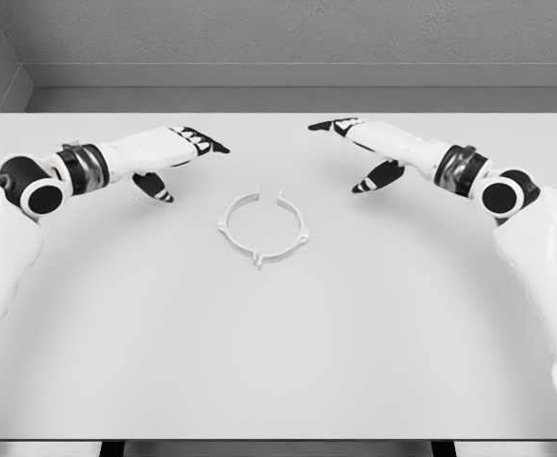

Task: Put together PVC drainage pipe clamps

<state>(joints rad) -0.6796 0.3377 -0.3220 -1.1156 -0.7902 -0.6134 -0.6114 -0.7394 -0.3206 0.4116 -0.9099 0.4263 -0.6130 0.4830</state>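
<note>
The clamp (263, 227) lay mid-desk between both hands, left hand (169, 157) slightly nearer than right hand (368, 152); fingers apart, empty.

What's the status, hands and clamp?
Left hand open, right hand open, both empty. Clamp ring flat on table between them, untouched. Nothing in the way.

A white ring-shaped pipe clamp (262, 228) lies flat near the middle of the pale tabletop (278, 362), its gap facing the far edge. The left hand (169, 157) hovers to the clamp's left and the right hand (373, 152) to its right, both apart from it. Each hand's fingers (207, 143) are extended and relaxed, pointing inward, holding nothing, thumbs hanging below.
</note>
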